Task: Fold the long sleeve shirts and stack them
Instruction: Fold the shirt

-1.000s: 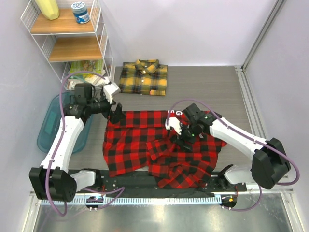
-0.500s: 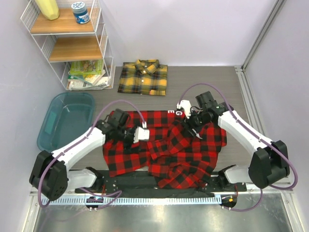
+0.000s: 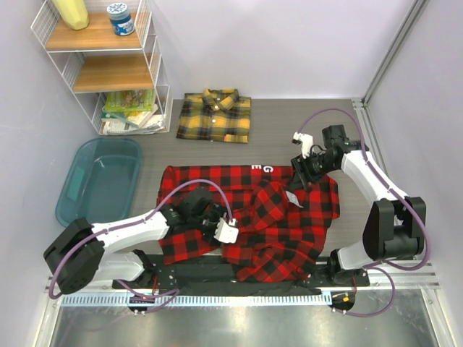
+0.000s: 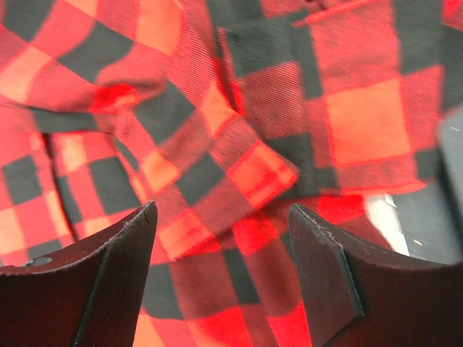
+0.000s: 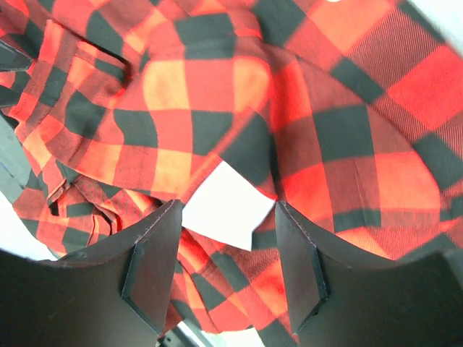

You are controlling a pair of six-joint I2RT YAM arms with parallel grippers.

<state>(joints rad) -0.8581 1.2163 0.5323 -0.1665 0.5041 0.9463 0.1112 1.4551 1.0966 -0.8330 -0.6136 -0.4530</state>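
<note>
The red-and-black long sleeve shirt (image 3: 253, 213) lies rumpled across the near middle of the table, with white lettering (image 3: 266, 168) at its far edge. The yellow-and-black shirt (image 3: 215, 116) lies folded at the back. My left gripper (image 3: 223, 231) hovers open over the red shirt's near-middle folds (image 4: 239, 166), with nothing between its fingers (image 4: 108, 282). My right gripper (image 3: 304, 171) stands open above the shirt's far right part. In the right wrist view its fingers (image 5: 300, 260) frame plaid cloth and a white label (image 5: 221, 210) lying below them.
A wire shelf (image 3: 108, 69) with a bottle, a jar and packets stands at the back left. A teal tub (image 3: 98, 181) sits left of the red shirt. A black strip (image 3: 195, 269) runs along the near edge, and a metal rail (image 3: 364, 126) along the right.
My left arm swung from beside the shelf across to the red shirt's near middle, its jaws narrowing a little. My right gripper drew back from the shirt's middle to its far right part.
</note>
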